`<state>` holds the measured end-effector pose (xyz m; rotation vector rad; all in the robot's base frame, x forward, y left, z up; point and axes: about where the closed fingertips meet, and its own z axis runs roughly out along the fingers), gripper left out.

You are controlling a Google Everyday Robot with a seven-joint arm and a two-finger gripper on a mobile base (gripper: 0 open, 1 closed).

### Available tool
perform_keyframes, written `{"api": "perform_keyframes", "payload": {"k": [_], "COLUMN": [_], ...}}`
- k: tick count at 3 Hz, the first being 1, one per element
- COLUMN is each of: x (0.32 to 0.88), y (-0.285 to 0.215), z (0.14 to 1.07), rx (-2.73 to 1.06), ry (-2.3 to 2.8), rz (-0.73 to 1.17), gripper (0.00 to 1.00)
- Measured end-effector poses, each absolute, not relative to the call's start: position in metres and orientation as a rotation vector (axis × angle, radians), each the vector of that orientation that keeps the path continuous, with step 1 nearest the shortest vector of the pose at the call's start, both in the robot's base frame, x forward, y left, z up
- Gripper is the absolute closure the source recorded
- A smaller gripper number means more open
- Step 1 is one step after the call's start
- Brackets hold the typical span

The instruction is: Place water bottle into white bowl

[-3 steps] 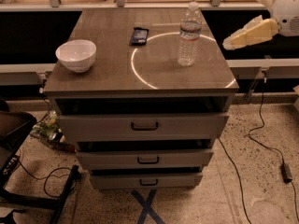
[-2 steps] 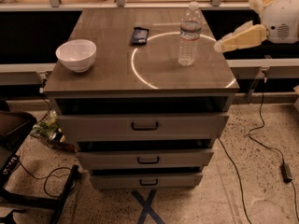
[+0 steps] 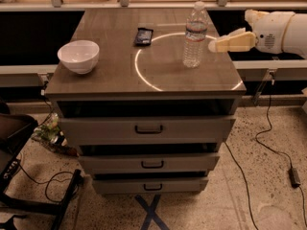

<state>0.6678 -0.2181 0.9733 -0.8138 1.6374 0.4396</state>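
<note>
The water bottle (image 3: 194, 35) stands upright on the right part of the cabinet top (image 3: 120, 75), clear and ribbed with a white cap. The white bowl (image 3: 78, 56) sits at the left side of the top, empty. My gripper (image 3: 213, 45) comes in from the right at about mid-bottle height, its cream fingers (image 3: 232, 42) pointing left, the tips just to the right of the bottle and a little apart from it. The white arm body (image 3: 278, 32) is behind it at the right edge.
A small dark flat object (image 3: 143, 36) lies on the top between bowl and bottle. A bright ring of light (image 3: 144, 80) crosses the surface. The cabinet has three drawers (image 3: 148, 128) below. Cables (image 3: 268, 143) run on the floor at right, a dark chair base (image 3: 19, 176) at left.
My gripper has moved left and slightly down toward the bottle, from beyond the cabinet's right edge to right beside it. Bottle and bowl have not moved.
</note>
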Motion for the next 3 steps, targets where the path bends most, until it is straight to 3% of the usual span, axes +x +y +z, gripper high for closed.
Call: {"api": "perform_keyframes", "payload": {"k": [3], "x": [0.711], "y": [-0.202], "z": [0.930], "rx": [-0.728], "ry": [1.534], "rz": [0.568], "gripper": [0.00]}}
